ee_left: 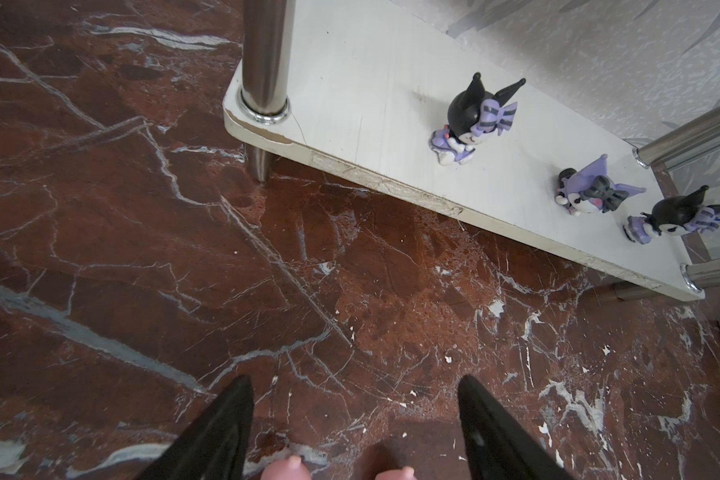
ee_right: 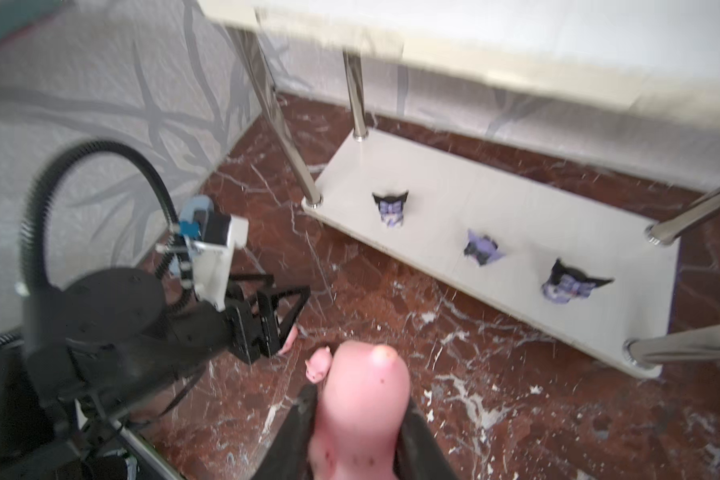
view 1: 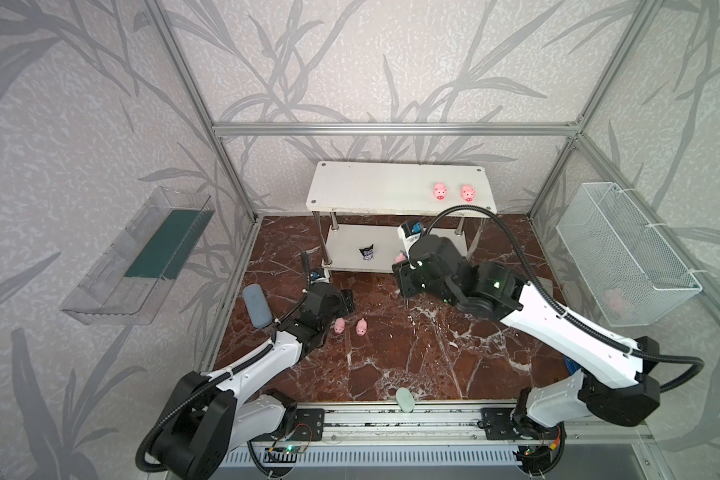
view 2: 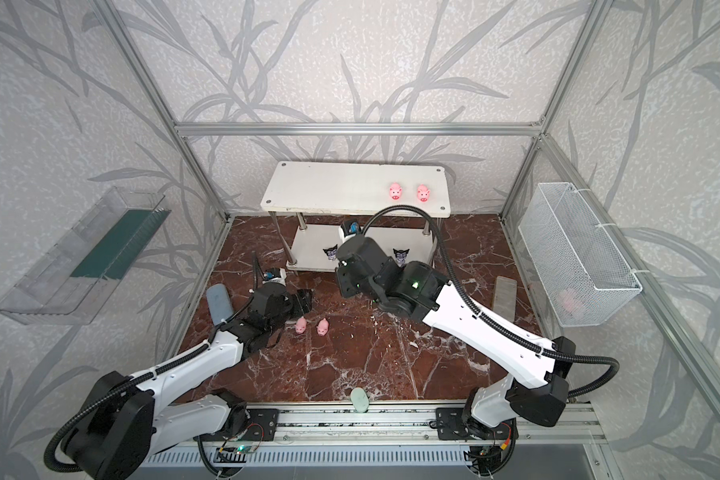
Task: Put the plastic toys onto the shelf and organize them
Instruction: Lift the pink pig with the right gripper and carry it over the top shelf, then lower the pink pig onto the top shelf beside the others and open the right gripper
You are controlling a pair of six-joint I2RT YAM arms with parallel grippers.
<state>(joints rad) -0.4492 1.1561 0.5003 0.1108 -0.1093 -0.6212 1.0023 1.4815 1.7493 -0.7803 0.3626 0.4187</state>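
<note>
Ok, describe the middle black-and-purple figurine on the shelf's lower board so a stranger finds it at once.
Find the white two-tier shelf at the back wall and look at its lower board. Three black-and-purple toys sit there in a row; take the middle figurine. Its two neighbours stand upright with ears up, while it appears tipped over on the board.

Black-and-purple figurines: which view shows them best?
Left wrist: all three figurines sharp and close on the lower board. Right wrist shows three, blurred. In both top views they are tiny, and the right arm hides some.
</note>
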